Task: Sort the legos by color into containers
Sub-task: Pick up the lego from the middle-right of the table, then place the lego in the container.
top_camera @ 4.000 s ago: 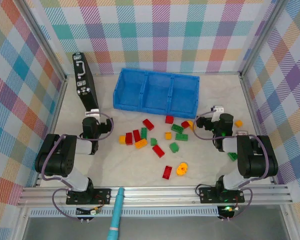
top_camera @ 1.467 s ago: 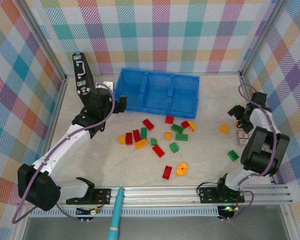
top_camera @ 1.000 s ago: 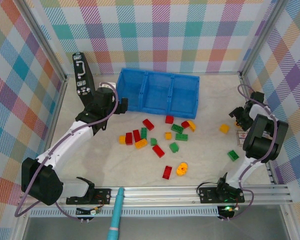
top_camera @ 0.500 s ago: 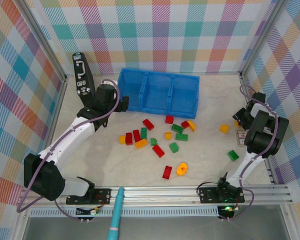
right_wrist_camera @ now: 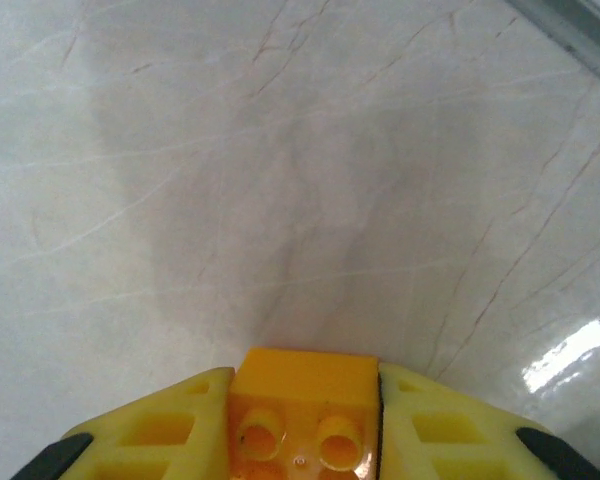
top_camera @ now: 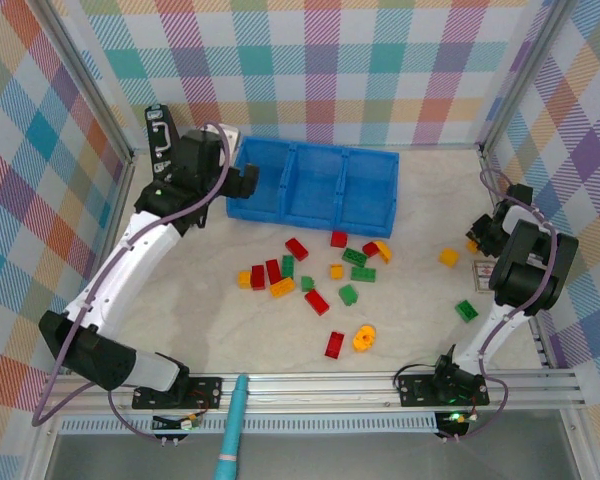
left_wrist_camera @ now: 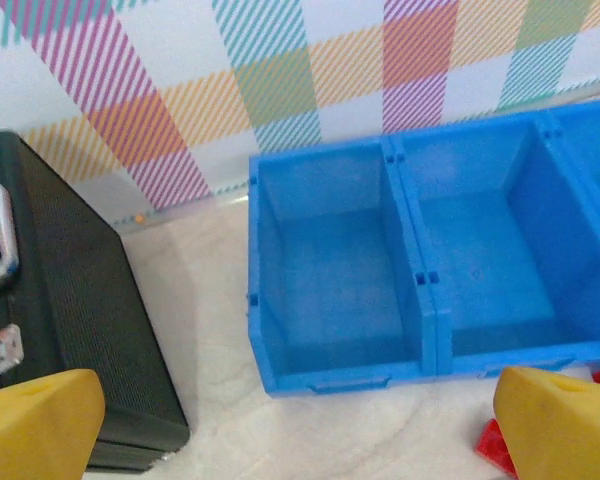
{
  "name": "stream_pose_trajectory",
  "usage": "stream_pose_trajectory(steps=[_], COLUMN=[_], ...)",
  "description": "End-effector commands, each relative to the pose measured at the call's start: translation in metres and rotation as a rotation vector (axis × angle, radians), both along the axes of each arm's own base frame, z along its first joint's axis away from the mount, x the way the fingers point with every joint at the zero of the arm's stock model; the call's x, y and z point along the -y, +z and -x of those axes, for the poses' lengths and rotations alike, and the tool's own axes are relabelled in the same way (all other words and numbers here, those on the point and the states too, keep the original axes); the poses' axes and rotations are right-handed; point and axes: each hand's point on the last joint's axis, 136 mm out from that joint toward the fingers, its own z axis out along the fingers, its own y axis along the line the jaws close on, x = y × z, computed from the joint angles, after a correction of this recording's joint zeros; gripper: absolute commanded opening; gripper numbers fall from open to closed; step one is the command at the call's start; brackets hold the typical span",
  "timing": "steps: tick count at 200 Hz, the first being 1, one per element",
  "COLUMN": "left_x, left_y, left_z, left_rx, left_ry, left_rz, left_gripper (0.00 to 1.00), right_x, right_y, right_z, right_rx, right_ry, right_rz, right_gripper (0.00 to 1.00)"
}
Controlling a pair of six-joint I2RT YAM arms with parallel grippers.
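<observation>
Right end effector [right_wrist_camera: 303,400]: yellow fingers [right_wrist_camera: 160,440] pressed in on a small yellow-orange studded plastic brick [right_wrist_camera: 302,378], pinching it by both side faces, studs up. Pale marbled bench [right_wrist_camera: 280,180] directly under and ahead of it. From above, this end effector [top_camera: 480,240] sits low at the bench's right edge. A small white card [top_camera: 480,272] lies just on its base side. A second yellow-orange brick [top_camera: 447,257] lies near, to its left. A green brick [top_camera: 466,310] lies further back toward the arm's base.

Left end effector [left_wrist_camera: 295,420]: yellow fingers [left_wrist_camera: 40,425] spread wide, nothing between them. Held above the bench [top_camera: 180,290].
- Just beside its right finger: corner of a red brick [left_wrist_camera: 492,447].
- Just ahead: bright blue plastic tray of three square compartments [left_wrist_camera: 420,300], its left compartment centred between the fingers.
- Left of it: black rectangular case with a metal handle [left_wrist_camera: 70,330], beside the tray, apart from it.
- Beyond the tray: plaid wall [left_wrist_camera: 280,80].

Seen from above, the left end effector [top_camera: 246,182] hangs at the tray's [top_camera: 310,213] left end. Loose red, green and yellow-orange bricks [top_camera: 317,300] are scattered mid-bench, on its base side. The round yellow-orange gear-like piece [top_camera: 362,339] lies at the scatter's near edge.
</observation>
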Motion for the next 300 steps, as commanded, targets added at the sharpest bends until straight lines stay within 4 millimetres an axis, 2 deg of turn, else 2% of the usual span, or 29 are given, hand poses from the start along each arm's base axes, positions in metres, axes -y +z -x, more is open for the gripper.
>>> stream_pose_trajectory(steps=[1,17,31,63,80,96,120,168,194,220,260,277,300], left_x=[0.001,0.005,0.008,0.006,0.004,0.005,0.002,-0.001,0.002,0.004,0.004,0.005,0.001], left_y=[0.013,0.020,0.027,0.043,0.047,0.049,0.054,0.049,0.045,0.044,0.041,0.039,0.039], left_z=[0.016,0.023,0.030,0.044,0.052,0.060,0.070,0.073,0.073,0.073,0.071,0.070,0.068], left_rx=[0.006,0.034,0.052,0.111,0.133,0.150,0.180,0.196,0.192,0.187,0.180,0.174,0.178], left_ry=[-0.064,-0.114,-0.153,-0.188,-0.200,-0.219,-0.231,-0.230,-0.242,-0.248,-0.247,-0.249,-0.223], left_rz=[-0.036,-0.033,-0.032,-0.035,-0.023,-0.007,-0.004,-0.015,-0.006,0.003,-0.005,-0.008,-0.013], left_gripper=[1.00,1.00,1.00,1.00,1.00,1.00,1.00,1.00,1.00,1.00,1.00,1.00,1.00], right_x=[-0.016,-0.041,-0.074,-0.149,-0.188,-0.216,-0.240,-0.292,-0.307,-0.314,-0.310,-0.306,-0.302], right_y=[0.048,0.077,0.104,0.159,0.179,0.188,0.181,0.155,0.136,0.120,0.104,0.104,0.114], right_z=[-0.002,-0.012,-0.022,-0.037,-0.044,-0.052,-0.069,-0.097,-0.110,-0.116,-0.115,-0.112,-0.102], right_rx=[0.093,0.170,0.235,0.295,0.341,0.364,0.351,0.378,0.321,0.274,0.214,0.197,0.193], right_ry=[0.080,0.183,0.305,0.562,0.667,0.759,0.854,1.064,1.139,1.179,1.193,1.191,1.191], right_rz=[0.008,0.006,-0.002,0.109,0.150,0.192,0.277,0.421,0.515,0.569,0.613,0.621,0.624], right_gripper=[0.27,0.28,0.28,0.29,0.29,0.30,0.30,0.30,0.30,0.32,0.40,0.48,0.61])
